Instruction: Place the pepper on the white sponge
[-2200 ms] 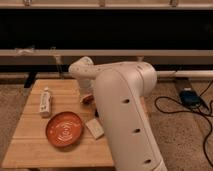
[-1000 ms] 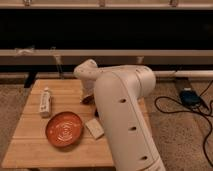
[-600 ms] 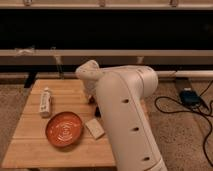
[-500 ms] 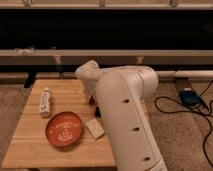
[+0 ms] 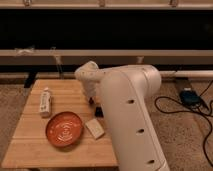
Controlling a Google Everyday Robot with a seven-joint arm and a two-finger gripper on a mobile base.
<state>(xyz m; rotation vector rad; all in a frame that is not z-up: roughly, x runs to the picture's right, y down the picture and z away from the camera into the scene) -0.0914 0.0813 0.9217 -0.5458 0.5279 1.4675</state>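
The gripper points down at mid-frame, probably at the pepper, a dark bit at its tip; its grip I cannot tell. The sponge waits just below on the tabletop.

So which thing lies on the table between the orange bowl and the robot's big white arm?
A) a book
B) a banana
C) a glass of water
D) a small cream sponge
D: the white sponge lies right beside the orange bowl on the table, and the gripper hangs low over the table just behind it.
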